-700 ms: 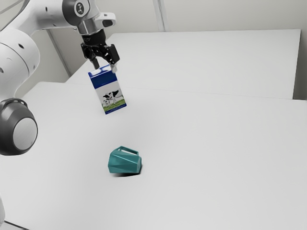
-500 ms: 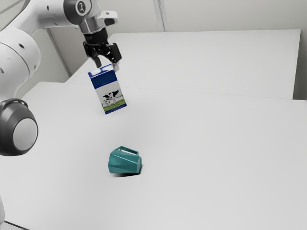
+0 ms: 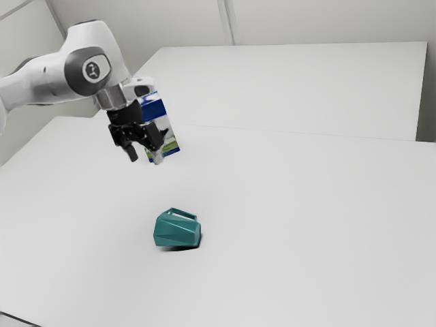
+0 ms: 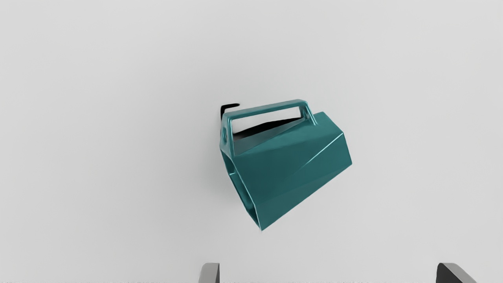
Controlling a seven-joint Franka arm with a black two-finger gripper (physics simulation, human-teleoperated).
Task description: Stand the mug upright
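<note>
The mug lies on its side on the tabletop, which is why it needs righting; the hand hangs above with its fingers wide apart, probably to admit it. Its mouth is too edge-on to tell any contents, and the milk carton's are hidden.

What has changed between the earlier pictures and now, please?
The gripper has come down in the exterior view, closer to the mug, and now partly hides the carton. Its fingers stand open; nothing was gripped or released. The mug, on its side, and the carton stayed put.
</note>
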